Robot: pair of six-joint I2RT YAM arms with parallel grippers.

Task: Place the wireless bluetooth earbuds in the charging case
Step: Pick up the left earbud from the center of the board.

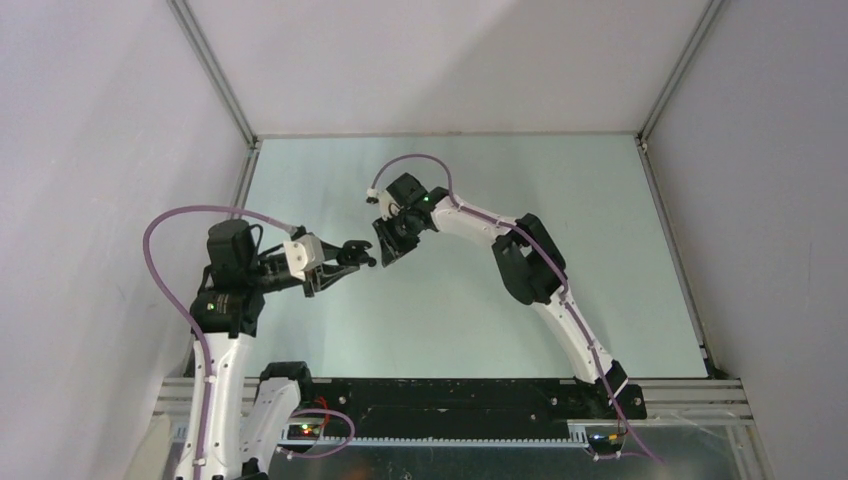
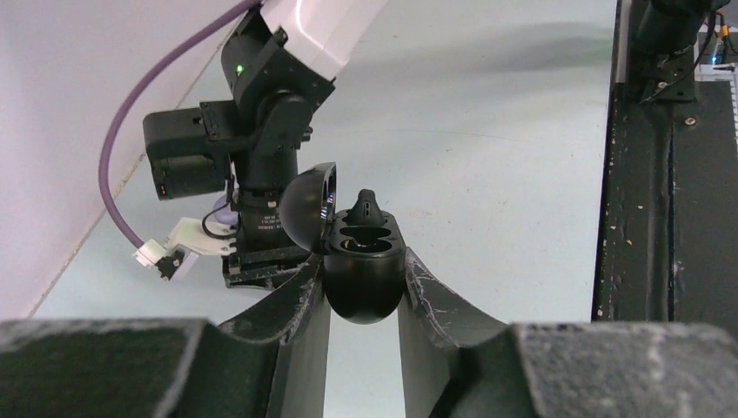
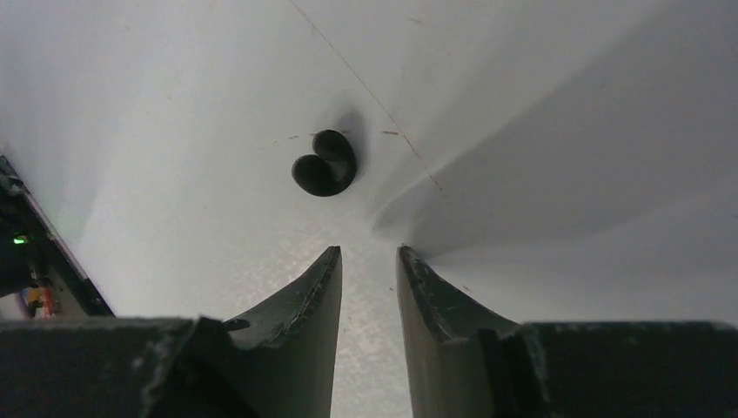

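Overhead, my left gripper (image 1: pixel 358 256) and right gripper (image 1: pixel 392 250) nearly meet, tip to tip. From the left wrist, its fingers (image 2: pixel 291 305) clamp the open charging case (image 2: pixel 364 283), one black bud (image 2: pixel 366 204) standing proud of its well. From the right wrist, the loose earbud (image 3: pixel 324 164) lies just ahead, slightly left of narrowly parted, empty jaws.

White arms (image 1: pixel 575 330), black joints (image 1: pixel 530 262), purple cables (image 1: pixel 215 209), scuffed black jaws

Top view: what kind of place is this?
Probably a lab robot cell: white panel walls on aluminium framing, a pale-green table, a left arm and right arm bolted to a black base rail.
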